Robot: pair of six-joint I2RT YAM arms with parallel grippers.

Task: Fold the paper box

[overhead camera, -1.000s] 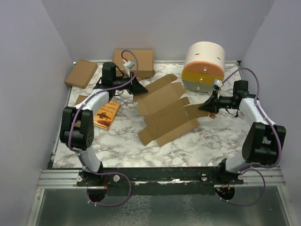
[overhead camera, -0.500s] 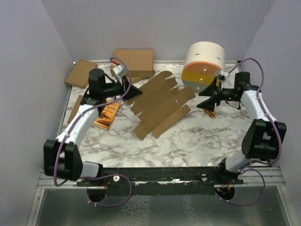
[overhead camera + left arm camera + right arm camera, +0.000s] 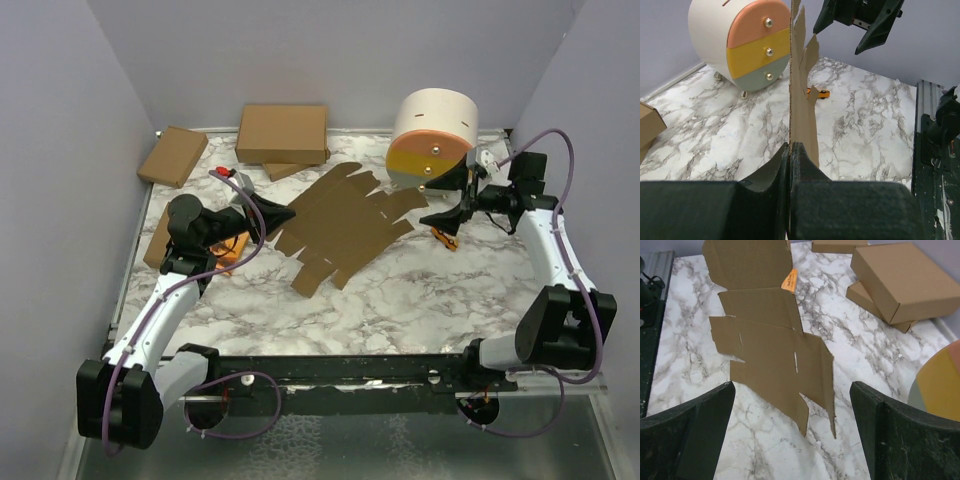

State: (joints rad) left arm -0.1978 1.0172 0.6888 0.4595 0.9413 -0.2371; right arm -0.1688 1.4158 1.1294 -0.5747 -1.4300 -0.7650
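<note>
Newly let go by my right pincer (image 3: 447,208), now spread just beside the drawer unit (image 3: 432,140), the paper box (image 3: 350,222) sits left of it, pinched by my left pincer (image 3: 283,212), whose grip I should keep steady.

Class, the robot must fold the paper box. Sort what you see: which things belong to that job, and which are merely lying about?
Job in hand: paper box, a flat sheet; left tool shut on its edge; right tool, open.

Lying about: round drawer unit; stacked cartons; small carton; orange booklet.
</note>
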